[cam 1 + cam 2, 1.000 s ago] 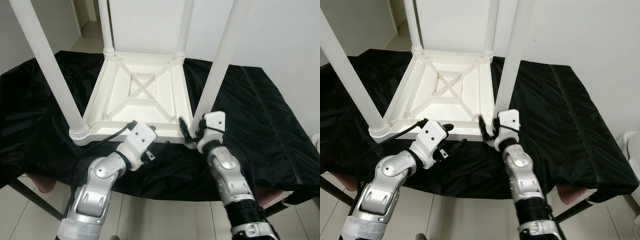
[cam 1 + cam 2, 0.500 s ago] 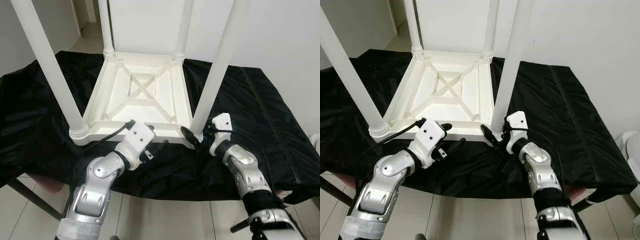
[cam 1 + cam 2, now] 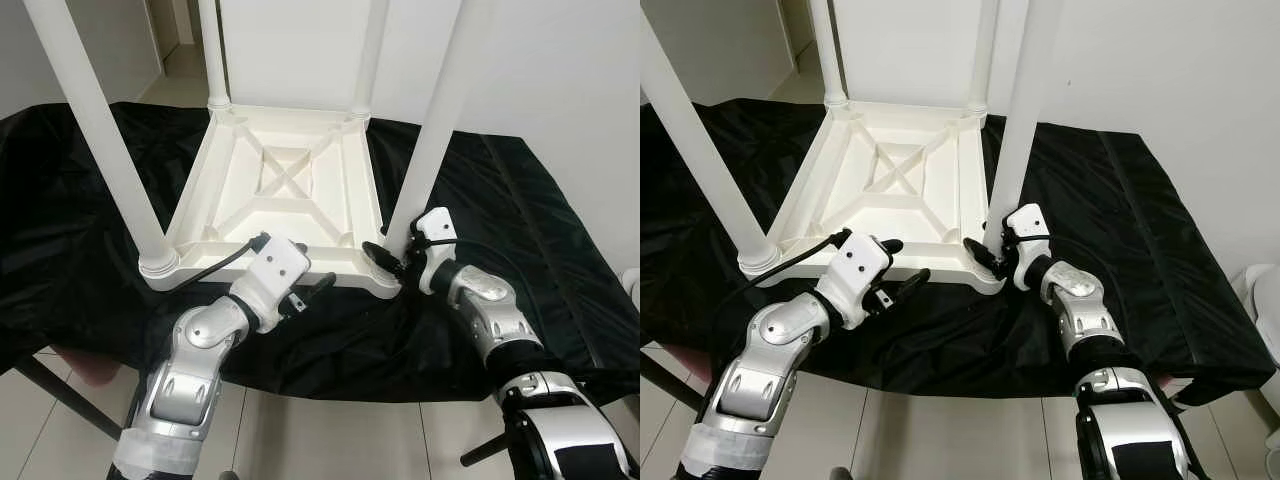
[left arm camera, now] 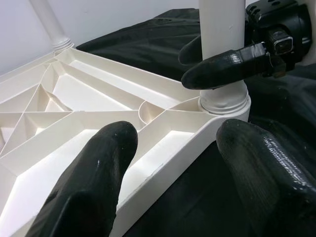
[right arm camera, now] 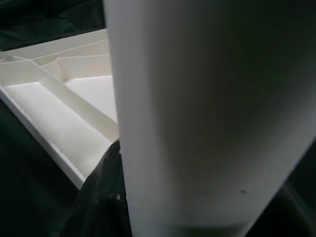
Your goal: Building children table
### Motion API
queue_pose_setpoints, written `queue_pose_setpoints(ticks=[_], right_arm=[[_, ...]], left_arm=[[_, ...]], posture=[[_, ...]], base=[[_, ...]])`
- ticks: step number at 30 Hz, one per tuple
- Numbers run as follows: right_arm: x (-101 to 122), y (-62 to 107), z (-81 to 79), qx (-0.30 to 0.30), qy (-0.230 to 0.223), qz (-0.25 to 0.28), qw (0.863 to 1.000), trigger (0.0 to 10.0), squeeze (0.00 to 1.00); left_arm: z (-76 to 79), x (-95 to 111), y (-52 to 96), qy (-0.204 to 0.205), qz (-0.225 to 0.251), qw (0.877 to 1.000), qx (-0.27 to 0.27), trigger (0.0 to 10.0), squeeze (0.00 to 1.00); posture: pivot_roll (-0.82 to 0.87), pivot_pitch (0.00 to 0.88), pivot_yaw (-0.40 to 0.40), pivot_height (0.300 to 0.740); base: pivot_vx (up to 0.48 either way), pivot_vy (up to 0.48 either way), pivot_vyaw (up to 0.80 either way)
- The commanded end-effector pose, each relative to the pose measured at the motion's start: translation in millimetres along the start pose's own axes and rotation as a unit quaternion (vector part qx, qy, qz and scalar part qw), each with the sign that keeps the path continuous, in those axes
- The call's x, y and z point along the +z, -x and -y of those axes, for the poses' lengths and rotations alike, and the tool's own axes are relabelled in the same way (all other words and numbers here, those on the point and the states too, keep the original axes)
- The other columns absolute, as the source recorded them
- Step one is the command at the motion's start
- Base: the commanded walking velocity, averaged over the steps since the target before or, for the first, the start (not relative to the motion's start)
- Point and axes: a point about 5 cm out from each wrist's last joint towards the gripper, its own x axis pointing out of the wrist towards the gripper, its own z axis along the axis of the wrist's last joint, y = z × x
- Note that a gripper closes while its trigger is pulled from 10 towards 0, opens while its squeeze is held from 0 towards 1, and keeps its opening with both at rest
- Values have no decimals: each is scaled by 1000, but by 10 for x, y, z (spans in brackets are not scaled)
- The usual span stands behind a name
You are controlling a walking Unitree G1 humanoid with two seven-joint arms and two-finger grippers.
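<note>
Table (image 3: pixel 285 185) lies upside down on a black cloth (image 3: pixel 520 200), ribbed underside up, all four legs standing in their corner sockets. Right gripper (image 3: pixel 392 256) is at the foot of the near right leg (image 3: pixel 430 130), just above its collar; in the left wrist view two fingers (image 4: pixel 224 69) wrap around the post, so it looks closed on the leg. Left gripper (image 3: pixel 300 290) sits at the near rim, fingers spread wide, one over the inside of the frame and one outside, gripping nothing. Step in hand appears to be seating or tightening that leg. To do it well, the left should pinch the rim to keep the top from sliding on the slick cloth, while the right turns or presses straight down the leg's axis, keeping it upright so the joint does not bind.
</note>
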Motion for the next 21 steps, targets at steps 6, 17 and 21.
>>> queue_pose_setpoints(ticks=[6,17,21], right_arm=[[-138,43,-5,6,-8,-28,1000,10000,0],[-53,-36,-56,-136,-29,5,990,10000,0],[-56,-55,-145,-177,-54,10,983,10000,0]], left_arm=[[1,-56,47,8,-15,998,58,10000,0],[30,-86,106,15,-23,997,71,10000,0],[37,-86,122,11,-25,997,70,10000,0]], posture=[[-49,21,-49,740],[-32,48,-71,740],[-27,57,-72,740]], base=[[0,0,0],[0,0,0],[0,0,0]])
